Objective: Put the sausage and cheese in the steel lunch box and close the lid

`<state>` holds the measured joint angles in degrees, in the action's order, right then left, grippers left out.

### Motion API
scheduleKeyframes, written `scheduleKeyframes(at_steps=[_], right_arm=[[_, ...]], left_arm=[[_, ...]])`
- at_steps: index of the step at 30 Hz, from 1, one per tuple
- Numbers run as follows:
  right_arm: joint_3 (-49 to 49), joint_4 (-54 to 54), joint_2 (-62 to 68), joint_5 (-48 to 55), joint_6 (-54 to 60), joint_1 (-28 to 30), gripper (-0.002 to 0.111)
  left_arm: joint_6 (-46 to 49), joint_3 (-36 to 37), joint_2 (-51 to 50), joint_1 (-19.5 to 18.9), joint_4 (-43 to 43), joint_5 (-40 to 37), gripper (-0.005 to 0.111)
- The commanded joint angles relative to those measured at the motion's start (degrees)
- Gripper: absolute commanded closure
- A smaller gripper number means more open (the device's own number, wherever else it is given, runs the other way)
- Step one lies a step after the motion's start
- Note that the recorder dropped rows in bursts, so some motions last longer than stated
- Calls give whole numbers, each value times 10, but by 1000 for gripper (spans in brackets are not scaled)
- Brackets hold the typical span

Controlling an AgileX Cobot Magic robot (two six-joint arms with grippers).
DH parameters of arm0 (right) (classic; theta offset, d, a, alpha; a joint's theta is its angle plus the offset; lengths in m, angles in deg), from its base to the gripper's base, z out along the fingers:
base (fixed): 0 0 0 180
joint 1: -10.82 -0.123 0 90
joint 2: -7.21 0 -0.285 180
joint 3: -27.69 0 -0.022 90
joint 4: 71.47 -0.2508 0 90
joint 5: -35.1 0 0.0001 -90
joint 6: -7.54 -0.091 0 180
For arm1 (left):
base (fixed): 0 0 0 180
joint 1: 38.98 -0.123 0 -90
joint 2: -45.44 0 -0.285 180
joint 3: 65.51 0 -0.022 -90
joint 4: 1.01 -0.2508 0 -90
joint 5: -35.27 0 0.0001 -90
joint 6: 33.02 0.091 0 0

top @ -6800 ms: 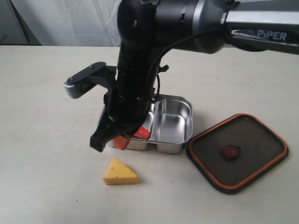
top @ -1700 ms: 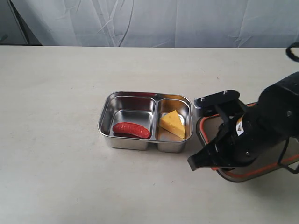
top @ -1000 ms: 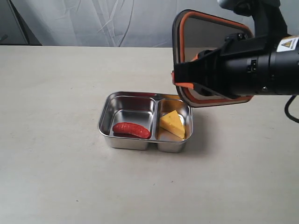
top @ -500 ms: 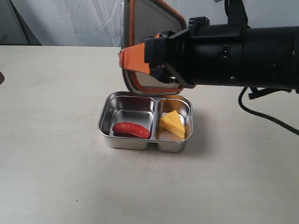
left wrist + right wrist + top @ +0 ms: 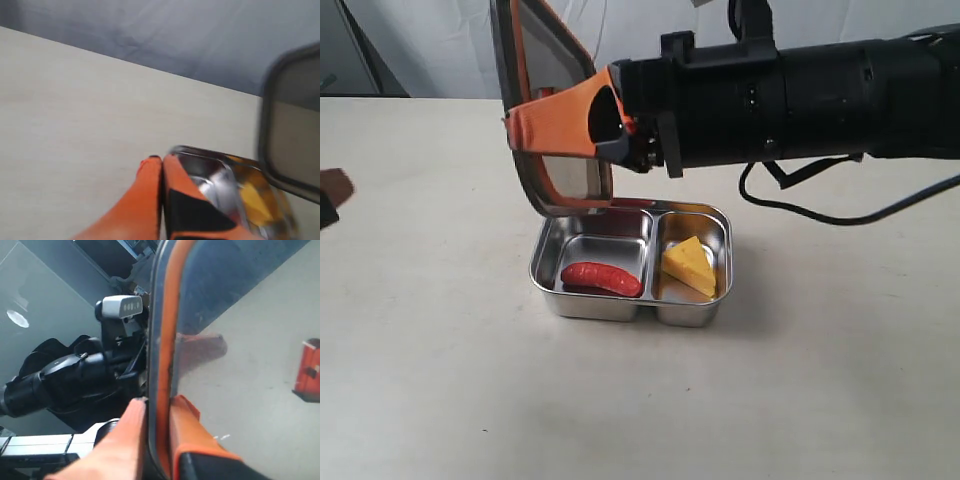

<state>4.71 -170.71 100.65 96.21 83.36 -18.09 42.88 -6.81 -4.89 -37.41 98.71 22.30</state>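
The steel lunch box (image 5: 552, 243) stands mid-table. The red sausage (image 5: 602, 278) lies in its left compartment and the yellow cheese (image 5: 688, 266) in its right one. My right gripper (image 5: 525, 125) reaches across from the right and is shut on the lid (image 5: 565, 175). It holds the lid nearly upright, with the lower rim just above the box's far left corner. In the right wrist view the lid's rim (image 5: 161, 330) sits clamped between the orange fingers (image 5: 185, 415). My left gripper (image 5: 161, 161) is shut on nothing, left of the blurred box (image 5: 210, 172); the lid (image 5: 292, 135) shows there too.
A tip of the left gripper (image 5: 332, 188) shows at the left edge of the exterior view. The right arm (image 5: 800, 95) spans the upper right, with a cable hanging under it. A pale curtain backs the bare table (image 5: 440, 380).
The right gripper has carried the lid further left, from over the box's middle to over its far left corner. The left gripper has come into the left edge.
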Motion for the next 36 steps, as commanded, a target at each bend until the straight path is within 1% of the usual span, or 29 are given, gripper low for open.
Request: scheduleKeyframes(at_steps=[1,2,3,5,7,10,12,13,18,20,24,29,36], right_arm=[[27,-7,13,10,-12,9,109],[32,-7,14,10,-18,9,109],[35,-7,16,10,-27,8,109],[41,-7,19,12,-45,8,109],[42,-7,19,10,-63,6,109],[42,-7,19,-17,-89,-14,109],[43,-7,19,-55,-101,-34,109],[45,-7,19,-76,-101,-45,109],[74,-7,19,-151,-116,-81,109],[88,-7,19,-180,-126,-91,109],[114,-7,19,-209,-138,-116,109],[134,-7,28,-256,-152,-149,109],[134,-7,62,-243,-188,-165,109]], left_arm=[[100,-3,-1,4,2,-248,107],[139,-3,-1,4,2,-277,107],[173,-3,-1,4,2,-289,105],[232,-3,-1,4,2,-288,99],[282,-3,-1,4,2,-284,87],[347,-3,-4,4,2,-283,65],[394,-3,-13,4,2,-283,58],[411,-3,-20,4,2,-284,56],[412,-3,-44,4,2,-309,55],[413,-3,-48,4,2,-308,55],[412,-5,-48,4,2,-274,56],[410,-5,-48,4,2,-289,59],[396,-23,-48,4,2,-259,59]])
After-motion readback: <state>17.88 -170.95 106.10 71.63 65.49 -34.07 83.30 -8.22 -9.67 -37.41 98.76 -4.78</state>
